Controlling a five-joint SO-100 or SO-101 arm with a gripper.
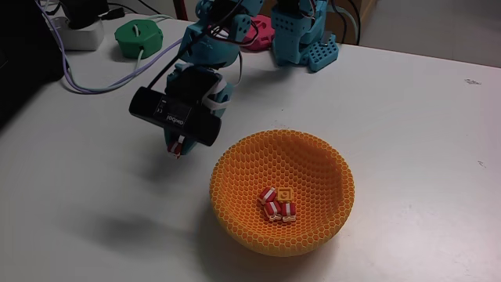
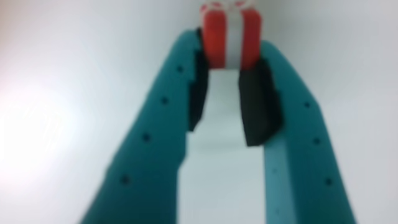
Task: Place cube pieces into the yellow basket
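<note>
Four cubes (image 1: 277,203) are already lying in the basket (image 1: 235,168). The hand (image 2: 229,59) is gripping the last red cube (image 2: 229,36) above the tabletop (image 1: 407,117), beside the basket's left rim.

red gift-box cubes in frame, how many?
4. Three lie on the yellow basket floor beside the orange-yellow cube. One red cube sits in the gripper. More could be hidden.
</note>
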